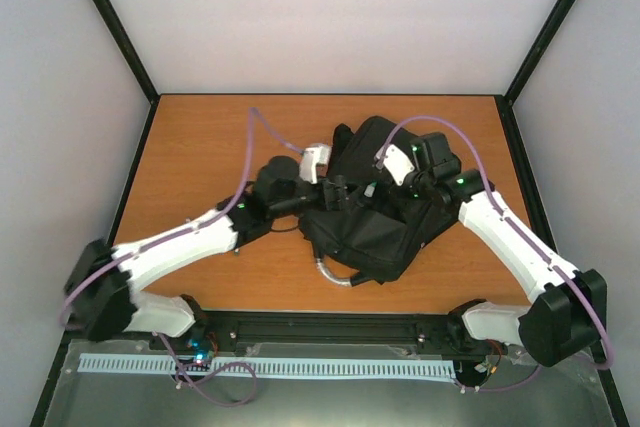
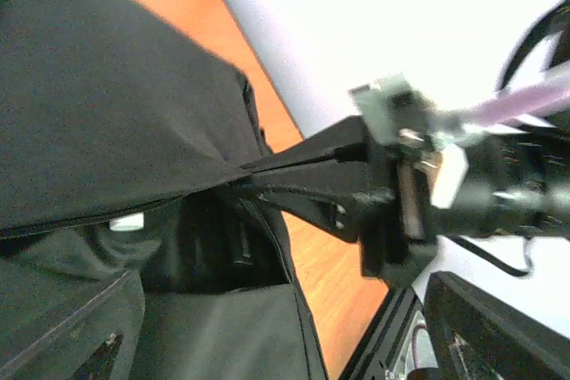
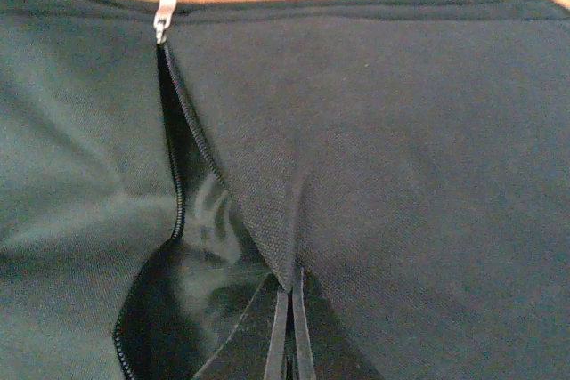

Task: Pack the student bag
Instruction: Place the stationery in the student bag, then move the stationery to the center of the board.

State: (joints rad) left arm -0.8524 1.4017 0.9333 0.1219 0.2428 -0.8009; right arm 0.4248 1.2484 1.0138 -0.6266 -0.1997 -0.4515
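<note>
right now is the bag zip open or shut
Open: on the student bag, the zip gapes below its silver pull, showing the dark interior.

Narrow zip opening (image 3: 178, 246) in the student bag (image 3: 401, 175), right fingers (image 3: 278, 344) at its edge; bare table (image 1: 200, 137) far-left.

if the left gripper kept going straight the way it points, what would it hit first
Probably the student bag: the left gripper faces the dark unzipped opening that the right gripper pinches up, so it would likely enter and meet the inner fabric; depth is unclear.

White-walled lab enclosure (image 1: 340, 17), orange table (image 1: 200, 147)
</note>
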